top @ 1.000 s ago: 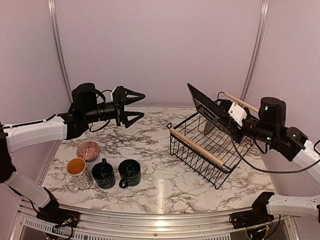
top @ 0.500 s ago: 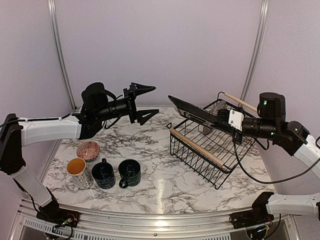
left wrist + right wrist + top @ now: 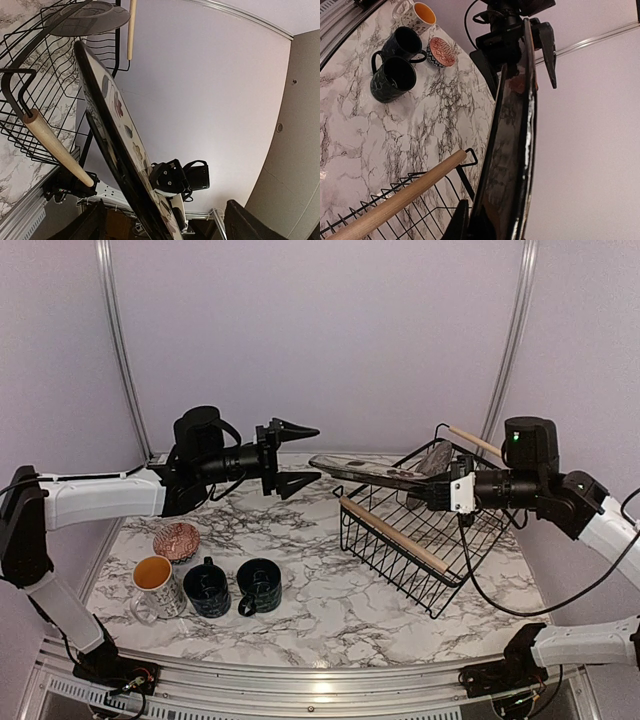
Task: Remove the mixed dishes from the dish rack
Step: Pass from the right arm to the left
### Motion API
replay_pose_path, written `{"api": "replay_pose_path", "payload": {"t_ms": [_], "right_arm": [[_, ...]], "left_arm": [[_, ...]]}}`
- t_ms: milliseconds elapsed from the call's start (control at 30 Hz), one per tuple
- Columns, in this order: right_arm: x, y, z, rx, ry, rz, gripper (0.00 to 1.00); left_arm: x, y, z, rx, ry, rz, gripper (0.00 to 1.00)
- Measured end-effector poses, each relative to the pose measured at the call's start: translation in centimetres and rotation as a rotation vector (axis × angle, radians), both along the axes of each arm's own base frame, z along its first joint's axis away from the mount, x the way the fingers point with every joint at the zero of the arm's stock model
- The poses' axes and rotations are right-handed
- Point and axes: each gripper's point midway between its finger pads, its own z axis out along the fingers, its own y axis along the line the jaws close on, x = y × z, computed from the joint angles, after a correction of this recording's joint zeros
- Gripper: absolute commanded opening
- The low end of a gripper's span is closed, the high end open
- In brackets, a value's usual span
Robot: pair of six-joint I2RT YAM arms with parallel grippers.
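The square dark-rimmed patterned plate (image 3: 365,470) hangs in mid-air, almost flat, over the left end of the black wire dish rack (image 3: 440,535) with wooden bar handles, and is clear of the marble desk (image 3: 320,615). The right claw (image 3: 447,492) is pinched narrow on the plate's right edge and carries it. The plate's long axis runs left to right, and its free edge points straight at the left claw (image 3: 312,452).

The left claw is spread wide, one finger above the other, aimed right at about plate height. It is near the free edge but not touching it. In the left wrist view the plate lines up edge-on with the gap between the fingers.

This looks like a handover. The left claw would likely push right along that axis and close over the edge.

The two dark blue-black mugs (image 3: 235,587), the white mug with orange inside (image 3: 155,582) and the small pinkish-red patterned bowl (image 3: 177,540) sit on the desk front-left, on the left arm's side.
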Motion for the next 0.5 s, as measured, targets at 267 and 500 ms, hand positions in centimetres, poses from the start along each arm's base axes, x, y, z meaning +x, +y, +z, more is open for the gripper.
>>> {"api": "replay_pose_path", "payload": {"t_ms": [267,500], "right_arm": [[-0.2,1.1,-0.4,-0.051,-0.081,0.066,0.0],[0.1,1.9,-0.4,-0.06,-0.136,0.1,0.0]], "left_arm": [[-0.4,-1.1,-0.2,0.028,-0.025,-0.06,0.63],[-1.4,-2.3,-1.3,0.043,-0.021,-0.106,0.37]]}}
